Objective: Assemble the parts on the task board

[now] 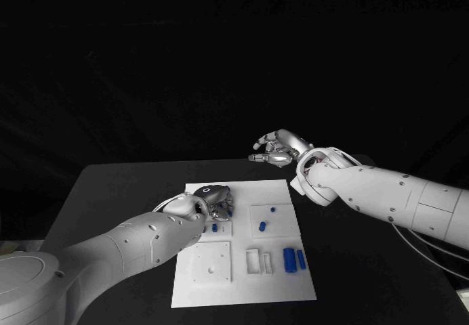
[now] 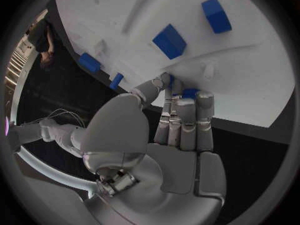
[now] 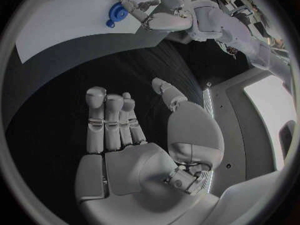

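left hand [image 1: 208,201]: we see smooth silver metal, fingers pressed together side by side over the task board's far-left corner; a blue part [image 2: 189,92] shows at the fingertips, we cannot tell if it is held
right hand [image 1: 278,149]: silver, fingers loosely apart, nothing in them, beyond the board's far edge
task board [image 1: 293,284]: we note a flat matte white plate with shallow recessed panels, mid-table
parts: two blue blocks [image 1: 293,258] side by side, near right; a small blue peg [image 1: 263,223]
table [image 1: 117,196]: matte black
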### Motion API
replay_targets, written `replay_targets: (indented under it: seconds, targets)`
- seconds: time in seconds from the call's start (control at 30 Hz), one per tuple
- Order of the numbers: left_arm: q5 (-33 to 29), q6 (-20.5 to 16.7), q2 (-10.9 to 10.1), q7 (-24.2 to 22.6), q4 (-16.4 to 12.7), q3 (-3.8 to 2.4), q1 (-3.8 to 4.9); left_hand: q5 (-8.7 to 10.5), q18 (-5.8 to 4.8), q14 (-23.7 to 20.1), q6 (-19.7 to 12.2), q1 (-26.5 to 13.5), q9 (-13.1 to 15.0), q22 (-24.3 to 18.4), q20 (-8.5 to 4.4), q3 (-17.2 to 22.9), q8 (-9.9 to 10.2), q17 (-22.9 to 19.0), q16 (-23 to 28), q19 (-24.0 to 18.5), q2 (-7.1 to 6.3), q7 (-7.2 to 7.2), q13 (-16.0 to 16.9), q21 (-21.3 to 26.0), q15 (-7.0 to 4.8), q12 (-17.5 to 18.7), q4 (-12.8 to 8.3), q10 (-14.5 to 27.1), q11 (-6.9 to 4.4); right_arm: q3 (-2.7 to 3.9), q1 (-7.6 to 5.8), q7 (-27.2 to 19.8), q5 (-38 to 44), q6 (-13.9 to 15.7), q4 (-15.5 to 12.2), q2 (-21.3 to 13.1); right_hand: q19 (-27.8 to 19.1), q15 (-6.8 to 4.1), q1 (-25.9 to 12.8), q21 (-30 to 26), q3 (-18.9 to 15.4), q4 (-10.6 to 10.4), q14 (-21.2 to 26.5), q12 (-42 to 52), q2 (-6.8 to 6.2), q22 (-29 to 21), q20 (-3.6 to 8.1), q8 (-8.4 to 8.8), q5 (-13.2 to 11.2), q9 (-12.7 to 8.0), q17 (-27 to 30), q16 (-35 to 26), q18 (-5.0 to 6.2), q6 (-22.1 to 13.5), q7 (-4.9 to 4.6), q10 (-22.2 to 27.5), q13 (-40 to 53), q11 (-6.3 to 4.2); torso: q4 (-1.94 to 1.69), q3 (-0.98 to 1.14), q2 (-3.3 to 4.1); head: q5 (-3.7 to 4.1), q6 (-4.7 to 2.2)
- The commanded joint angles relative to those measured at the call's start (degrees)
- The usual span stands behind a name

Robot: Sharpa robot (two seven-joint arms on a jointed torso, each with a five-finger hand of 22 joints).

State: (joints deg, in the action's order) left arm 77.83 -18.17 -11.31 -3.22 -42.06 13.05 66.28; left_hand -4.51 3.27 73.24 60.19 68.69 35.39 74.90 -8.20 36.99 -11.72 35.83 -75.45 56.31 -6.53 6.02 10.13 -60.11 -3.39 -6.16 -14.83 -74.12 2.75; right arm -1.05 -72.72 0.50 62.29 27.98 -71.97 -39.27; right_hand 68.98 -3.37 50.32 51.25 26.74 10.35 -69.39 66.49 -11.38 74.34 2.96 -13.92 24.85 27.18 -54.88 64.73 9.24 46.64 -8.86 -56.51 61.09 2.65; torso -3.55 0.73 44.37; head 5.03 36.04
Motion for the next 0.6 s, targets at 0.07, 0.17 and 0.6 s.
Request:
replay_targets:
  seconds: [0.07, 0.17, 0.6]
  targets:
    - [0.60, 2.62, 0.01, -0.88, -0.55, 0.51, -1.17, -0.56, 4.79, 0.16, 0.84, -0.23, 0.07, 0.93, -0.67, 0.00, -0.40, -0.15, -0.25, 0.12, 0.75, -0.05, 0.10, -0.41, -0.47, -0.16, -0.40, -0.90, -0.12, 0.02, -0.05, -0.17, 0.64, -0.62, -0.15, -0.01, 0.09, -0.17, 0.08, -0.40, 0.09, -0.15, -0.35, 0.26, 0.46, 0.10, 0.34, -0.16, -0.16, -0.08, 0.04, -0.14, 5.76, 0.08, -0.45, 0.32, -0.08, 0.14, -0.11, -0.02, -0.05, 0.08, -0.14]
    - [0.44, 1.64, -0.26, -1.25, -1.04, 0.51, -1.17, -0.77, 4.73, 0.24, 1.23, -0.39, 0.04, 0.90, -0.78, 0.07, -0.62, -0.23, -0.24, 0.21, 0.98, -0.18, 0.14, -0.47, -0.63, -0.24, -0.40, -1.33, -0.28, 0.02, -0.07, -0.17, 0.65, -0.63, -0.14, -0.08, 0.09, -0.17, 0.08, -0.40, 0.09, -0.15, -0.35, 0.27, 0.45, 0.10, 0.34, -0.17, -0.17, -0.08, 0.03, -0.14, 5.76, 0.08, -0.45, 0.32, -0.09, 0.13, -0.16, -0.08, -0.05, 0.08, -0.17]
    - [-2.25, -2.23, -1.52, -1.89, -2.75, 0.43, -1.12, -0.91, 4.65, 0.51, 2.05, -0.98, -0.05, 0.77, -1.13, 0.15, -1.10, -0.47, -0.20, 0.61, 1.47, -0.47, 0.25, -0.61, -1.02, -0.38, -0.38, -2.34, -0.68, 0.02, -0.07, -0.14, 0.70, -0.63, 0.36, -0.11, 0.10, -0.18, 0.09, -0.41, 0.07, -0.14, -0.35, 0.30, 0.45, 0.13, 0.34, -0.18, -0.20, -0.08, 0.03, -0.14, 5.76, 0.10, -0.44, 0.32, -0.13, 0.13, -0.12, -0.16, -0.07, -0.25, -0.67]
